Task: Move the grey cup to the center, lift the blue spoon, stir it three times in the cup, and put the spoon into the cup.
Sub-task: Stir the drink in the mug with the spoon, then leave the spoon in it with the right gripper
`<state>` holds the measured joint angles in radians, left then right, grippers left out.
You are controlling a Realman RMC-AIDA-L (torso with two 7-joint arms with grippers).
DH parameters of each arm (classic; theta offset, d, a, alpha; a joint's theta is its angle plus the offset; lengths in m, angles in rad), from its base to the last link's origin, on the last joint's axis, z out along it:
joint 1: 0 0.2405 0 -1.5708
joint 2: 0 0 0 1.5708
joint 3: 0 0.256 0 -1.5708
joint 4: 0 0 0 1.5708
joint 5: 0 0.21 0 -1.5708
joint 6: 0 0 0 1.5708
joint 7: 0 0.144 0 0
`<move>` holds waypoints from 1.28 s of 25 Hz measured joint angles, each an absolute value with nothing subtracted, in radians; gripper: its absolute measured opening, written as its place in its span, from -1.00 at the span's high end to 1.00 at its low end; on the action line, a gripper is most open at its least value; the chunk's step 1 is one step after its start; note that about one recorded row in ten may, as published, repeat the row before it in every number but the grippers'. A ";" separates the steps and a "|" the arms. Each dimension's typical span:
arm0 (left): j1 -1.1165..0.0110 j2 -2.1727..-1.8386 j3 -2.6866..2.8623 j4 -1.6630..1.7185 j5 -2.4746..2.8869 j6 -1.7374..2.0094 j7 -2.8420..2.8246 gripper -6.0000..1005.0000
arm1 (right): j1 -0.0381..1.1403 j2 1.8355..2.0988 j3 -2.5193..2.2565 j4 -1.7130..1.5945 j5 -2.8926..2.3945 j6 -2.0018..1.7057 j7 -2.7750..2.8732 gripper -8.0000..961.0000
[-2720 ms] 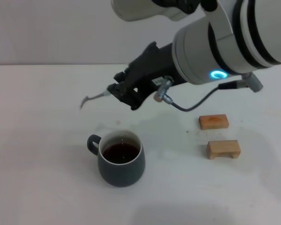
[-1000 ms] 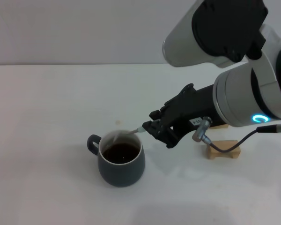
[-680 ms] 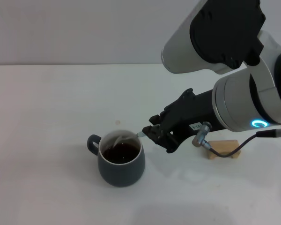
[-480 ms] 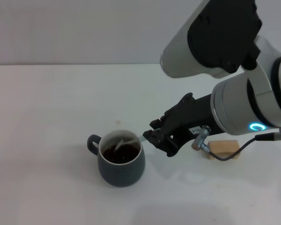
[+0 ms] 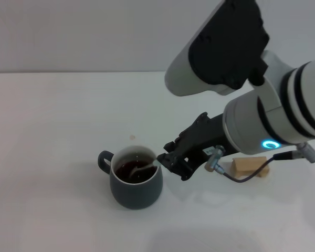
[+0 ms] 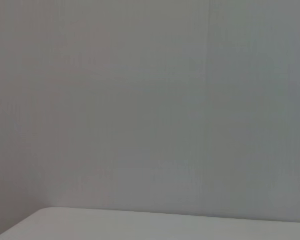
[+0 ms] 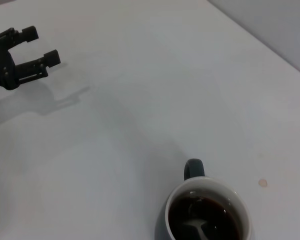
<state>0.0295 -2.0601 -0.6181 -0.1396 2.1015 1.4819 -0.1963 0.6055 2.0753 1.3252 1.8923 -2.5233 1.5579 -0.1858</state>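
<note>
The grey cup (image 5: 136,185) stands on the white table, handle to the left, with dark brown liquid inside; it also shows in the right wrist view (image 7: 208,218). My right gripper (image 5: 168,159) is just right of the cup's rim, shut on the blue spoon (image 5: 145,167). The spoon slants down into the cup, and its bowl sits in the liquid (image 7: 195,228). My left gripper (image 7: 34,46) rests far off over the table, fingers apart and empty; it is out of the head view.
One wooden block (image 5: 250,166) lies right of the cup, partly hidden behind my right arm; the second block is hidden. A small brown spot (image 5: 132,138) marks the table behind the cup. The left wrist view shows only wall and table edge.
My right gripper came down from above the table to the cup's right rim. The spoon bowl went from the air down into the liquid.
</note>
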 joint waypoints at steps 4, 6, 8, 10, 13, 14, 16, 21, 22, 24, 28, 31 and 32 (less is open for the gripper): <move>0.031 -2.060 -0.618 -0.140 2.102 1.483 -0.196 -0.71 | 0.617 2.077 1.313 1.859 -2.523 1.529 -0.199 0.51; 0.034 -2.060 -0.618 -0.140 2.102 1.484 -0.196 -0.71 | 0.625 2.077 1.308 1.844 -2.523 1.517 -0.202 0.51; 0.035 -2.060 -0.618 -0.140 2.102 1.485 -0.196 -0.71 | 0.632 2.077 1.302 1.832 -2.523 1.506 -0.204 0.51; 0.035 -2.060 -0.618 -0.140 2.102 1.485 -0.196 -0.71 | 0.642 2.077 1.294 1.812 -2.523 1.493 -0.206 0.51; 0.037 -2.060 -0.618 -0.140 2.102 1.487 -0.196 -0.71 | 0.661 2.077 1.283 1.774 -2.522 1.474 -0.207 0.50; 0.037 -2.060 -0.618 -0.140 2.102 1.487 -0.196 -0.71 | 0.667 2.077 1.280 1.761 -2.518 1.468 -0.207 0.50; 0.039 -2.060 -0.618 -0.137 2.102 1.488 -0.196 -0.71 | 0.678 2.077 1.275 1.736 -2.507 1.456 -0.209 0.50; 0.040 -2.060 -0.618 -0.132 2.102 1.489 -0.196 -0.71 | 0.697 2.077 1.274 1.686 -2.500 1.421 -0.226 0.50; 0.040 -2.060 -0.618 -0.132 2.102 1.489 -0.196 -0.71 | 0.700 2.077 1.279 1.674 -2.502 1.412 -0.231 0.50; 0.040 -2.060 -0.618 -0.132 2.102 1.490 -0.196 -0.71 | 0.700 2.077 1.281 1.670 -2.504 1.408 -0.234 0.50; 0.040 -2.060 -0.618 -0.132 2.102 1.488 -0.196 -0.71 | 0.702 2.076 1.300 1.649 -2.508 1.398 -0.249 0.49; 0.038 -2.060 -0.618 -0.132 2.102 1.486 -0.196 -0.71 | 0.700 2.075 1.308 1.647 -2.511 1.400 -0.252 0.49; 0.036 -2.060 -0.618 -0.130 2.102 1.483 -0.196 -0.71 | 0.693 2.074 1.316 1.650 -2.520 1.409 -0.252 0.49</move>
<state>0.0355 -2.0601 -0.6181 -0.1296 2.1016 1.4834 -0.1963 0.6926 2.0742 1.3160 1.6502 -2.5204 1.4090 -0.2524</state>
